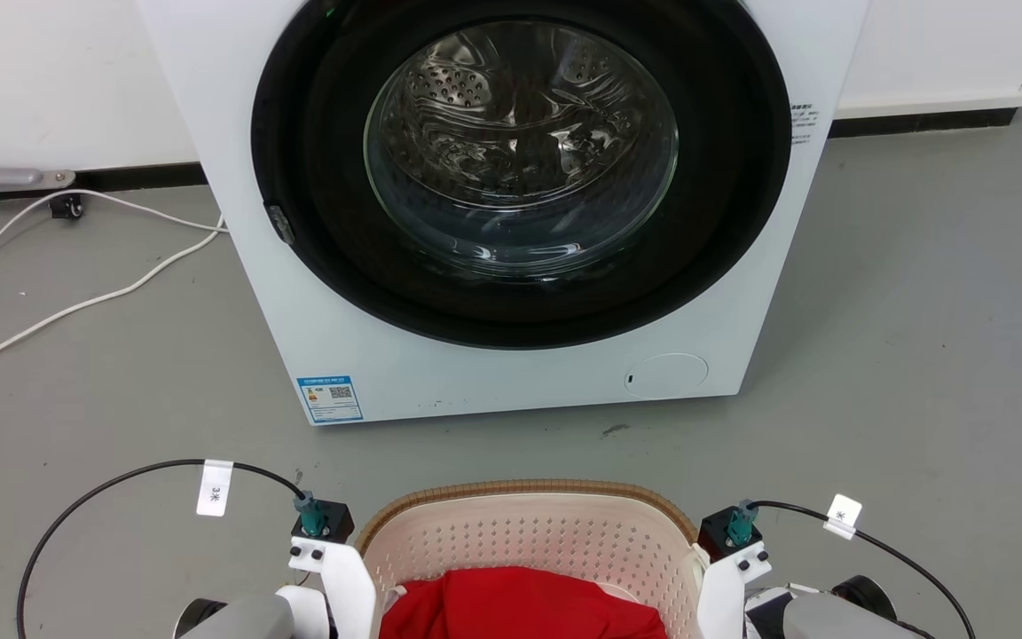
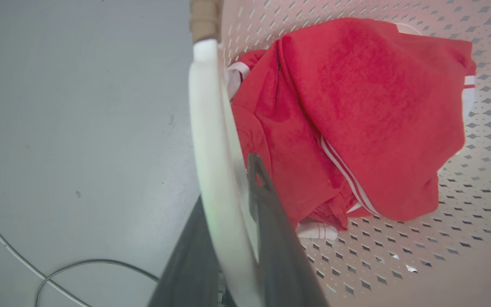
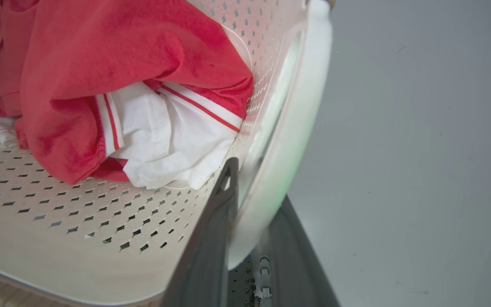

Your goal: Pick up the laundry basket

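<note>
White washing machine (image 1: 511, 382), dark round glass door; white cable (image 1: 76, 308) across grey floor (image 1: 919, 355); crumpled red-white garment (image 2: 356, 106).

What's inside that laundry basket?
The laundry basket holds a crumpled red garment with white striped trim and white fabric. Anything beneath the heap is covered.

a laundry area: front-loading washing machine (image 1: 511, 204) on bare grey floor (image 1: 919, 355) by a white wall (image 1: 41, 80)
</note>
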